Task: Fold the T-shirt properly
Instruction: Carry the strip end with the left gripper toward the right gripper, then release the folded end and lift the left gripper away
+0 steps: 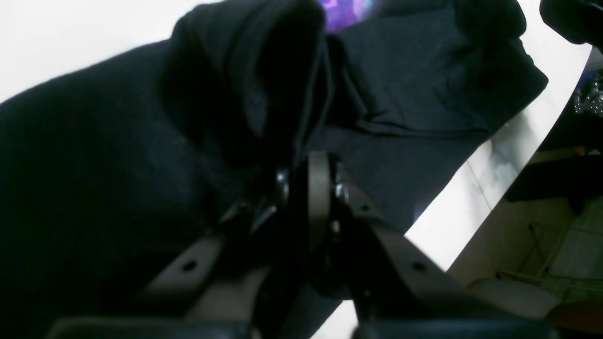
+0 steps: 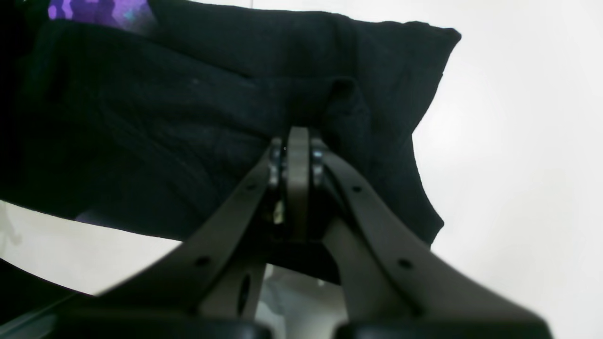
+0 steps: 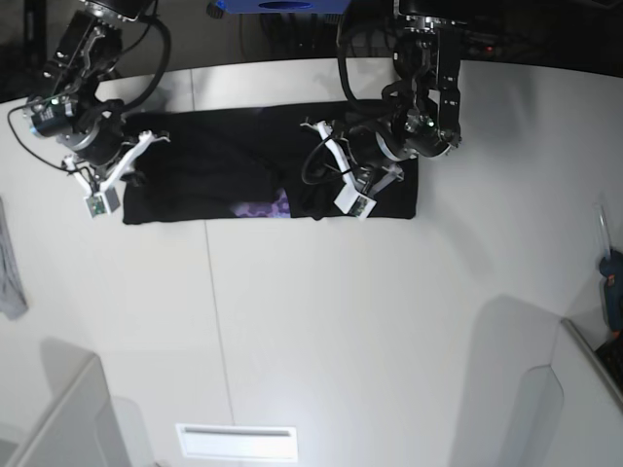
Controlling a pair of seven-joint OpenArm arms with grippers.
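From the base view you see the T-shirt (image 3: 214, 175) laid out as a long black band across the far part of the white table (image 3: 341, 321), with a small patch of purple print (image 3: 263, 208) showing at its near edge. Your left gripper (image 3: 326, 180) is down on the shirt's middle-right part, and your right gripper (image 3: 125, 161) is at the shirt's other end; this view is too small to show how either claw stands. A small grey cloth (image 3: 10, 268) hangs at the table's left edge, well apart from the shirt.

The left wrist view gives you what the base view cannot: the left gripper (image 1: 313, 165) has its fingers drawn together, pinched on a bunched fold of the T-shirt (image 1: 414, 84), which rises as a dark hump just past the tips. Purple print (image 1: 346, 12) peeks out at the top, and the table (image 1: 476, 188) edge runs along the right.

In the right wrist view, the right gripper (image 2: 297, 141) is likewise closed, its tips clamped on the black cloth of the T-shirt (image 2: 188, 117) near a corner that lies on the table (image 2: 518, 141). Purple print (image 2: 99, 12) shows at the top left.
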